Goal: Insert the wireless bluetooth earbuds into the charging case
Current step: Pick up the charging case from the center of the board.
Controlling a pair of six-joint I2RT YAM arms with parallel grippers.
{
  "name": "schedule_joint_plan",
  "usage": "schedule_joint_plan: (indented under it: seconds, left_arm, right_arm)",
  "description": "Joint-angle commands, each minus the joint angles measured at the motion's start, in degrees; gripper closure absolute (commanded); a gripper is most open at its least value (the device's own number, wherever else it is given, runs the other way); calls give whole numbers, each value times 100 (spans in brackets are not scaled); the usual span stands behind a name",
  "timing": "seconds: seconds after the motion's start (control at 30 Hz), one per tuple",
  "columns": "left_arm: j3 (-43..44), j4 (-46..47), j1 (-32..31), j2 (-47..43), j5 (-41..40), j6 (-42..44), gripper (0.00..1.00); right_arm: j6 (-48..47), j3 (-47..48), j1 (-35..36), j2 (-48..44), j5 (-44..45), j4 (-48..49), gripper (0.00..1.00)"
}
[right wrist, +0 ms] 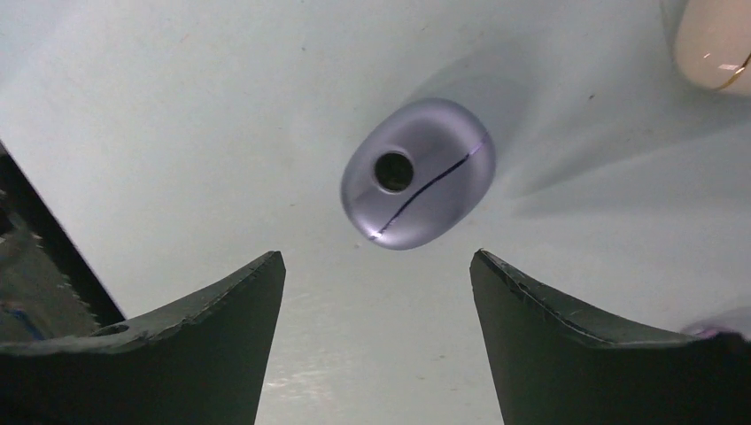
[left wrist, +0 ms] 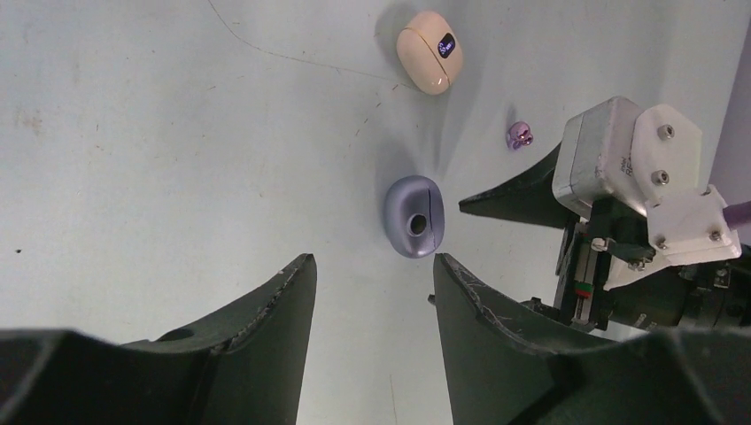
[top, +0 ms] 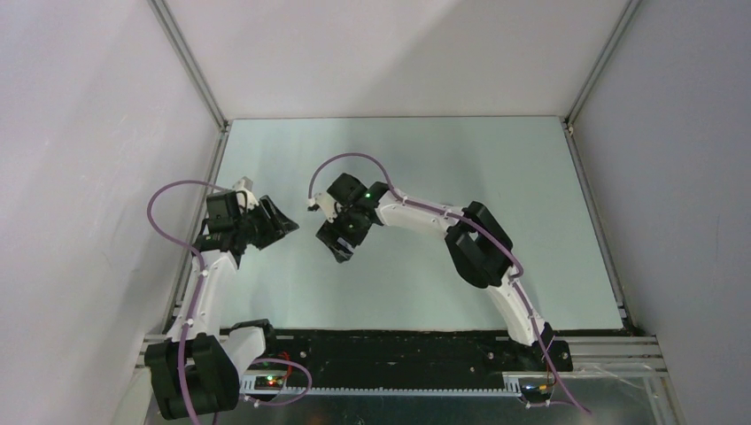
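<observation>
A purple charging case, shut, with a round hole in its shell, lies on the table just ahead of my left gripper. That gripper is open with nothing between its fingers. In the right wrist view the same purple case lies just beyond my right gripper, also open and empty. One tiny purple earbud rests on the table past the case, beside a right-gripper finger. From above, the left gripper and right gripper face each other closely; the cases and the earbud do not show there.
A cream-white case, shut, lies farther out beyond the purple one, and its edge shows as a cream case in the right wrist view. The right wrist's camera housing crowds the right side. White walls enclose the table.
</observation>
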Motion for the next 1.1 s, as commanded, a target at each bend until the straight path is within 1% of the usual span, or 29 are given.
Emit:
schedule_joint_plan:
  seconds: [0.0,0.1,0.27,0.37,0.47,0.7,0.87,0.93,1.07]
  left_arm:
    - [-23,148,56,-23,48,-87,44]
    - [42,-23,110,-48,-279,-189,44]
    - [336,-458,422,8,-774,-520,44]
    - [441,-474,473,65,-808,-546,44]
    - [402,-408,484,65,-735,-628,44]
    - [203,-383,483,11,-677,-643,44]
    - [170,-390,479,7,-640,-641,44]
    - [186,-403,480,8,-635,-634,44]
    - [189,-425,480,12,-626,-616,44]
  right_arm:
    - [1006,-56,160,-332,238,253,19]
    - [1384,90,138,-171,498,312,22]
    - [1813,204,176,24,1074,367,26]
    - [1919,152,216,53,1421,403,29]
    - [2063,117,237,93,1564,470,31]
    - [2157,149,304,189,1436,611,29]
    - [2279,184,336,276,1524,601,29]
    - [2338,205,338,330,1624,586,30]
    - [2294,210,355,427,1712,590,36]
